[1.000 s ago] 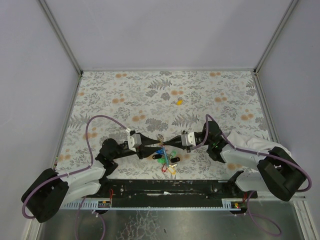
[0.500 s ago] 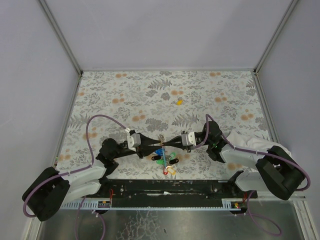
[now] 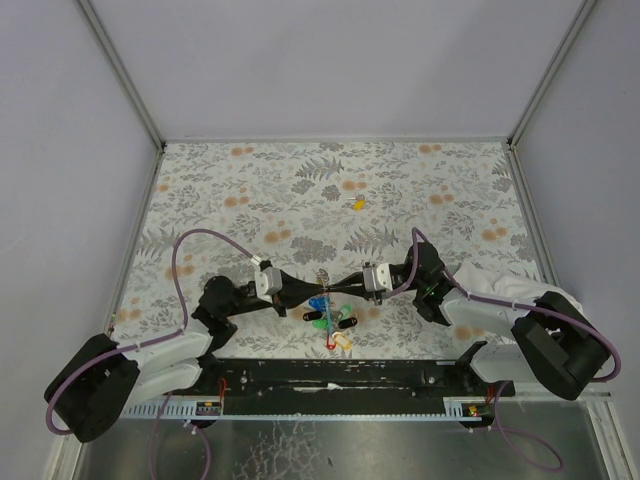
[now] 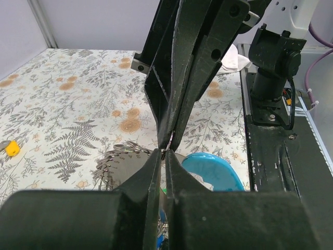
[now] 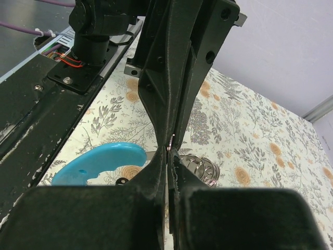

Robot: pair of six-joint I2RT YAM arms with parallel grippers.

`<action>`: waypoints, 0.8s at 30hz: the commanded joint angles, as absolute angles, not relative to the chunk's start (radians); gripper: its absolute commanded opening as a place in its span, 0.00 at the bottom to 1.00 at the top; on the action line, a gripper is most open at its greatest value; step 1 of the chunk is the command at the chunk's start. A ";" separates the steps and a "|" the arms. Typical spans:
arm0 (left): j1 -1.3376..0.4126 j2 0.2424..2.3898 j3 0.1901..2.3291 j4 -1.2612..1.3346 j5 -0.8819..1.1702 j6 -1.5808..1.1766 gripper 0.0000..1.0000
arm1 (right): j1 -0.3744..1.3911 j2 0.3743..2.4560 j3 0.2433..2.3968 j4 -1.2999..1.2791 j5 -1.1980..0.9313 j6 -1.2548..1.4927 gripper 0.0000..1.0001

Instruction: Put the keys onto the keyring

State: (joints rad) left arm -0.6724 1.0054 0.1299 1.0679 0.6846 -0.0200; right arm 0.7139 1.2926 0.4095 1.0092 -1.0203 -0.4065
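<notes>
Your left gripper (image 3: 311,283) has snapped shut since a second ago, meeting the shut right gripper (image 3: 331,283) tip to tip on the thin metal keyring (image 3: 320,273), likely to brace it; colour-headed keys (image 3: 328,315) hang just below that ring, yellow-headed loose key (image 3: 356,203) well beyond it.

— Where is room lying free?
— Across the far table (image 3: 300,175), with only a loose yellow key (image 3: 356,203) sitting there.
— And nearer?
— The left gripper (image 3: 309,285) and right gripper (image 3: 340,284) are meeting tip to tip, barring the middle just beside the bunched keys (image 3: 328,318).
</notes>
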 commanded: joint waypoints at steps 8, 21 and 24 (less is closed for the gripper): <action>-0.673 0.875 0.177 0.859 0.592 0.056 0.00 | 0.720 1.235 0.429 1.010 -0.810 -0.285 0.26; -0.673 0.851 0.239 0.660 0.348 0.013 0.00 | 0.670 1.350 0.875 0.240 -0.132 -0.035 0.70; -0.673 0.838 0.257 0.605 0.299 0.007 0.00 | 0.600 1.456 0.980 0.154 -0.068 0.000 0.74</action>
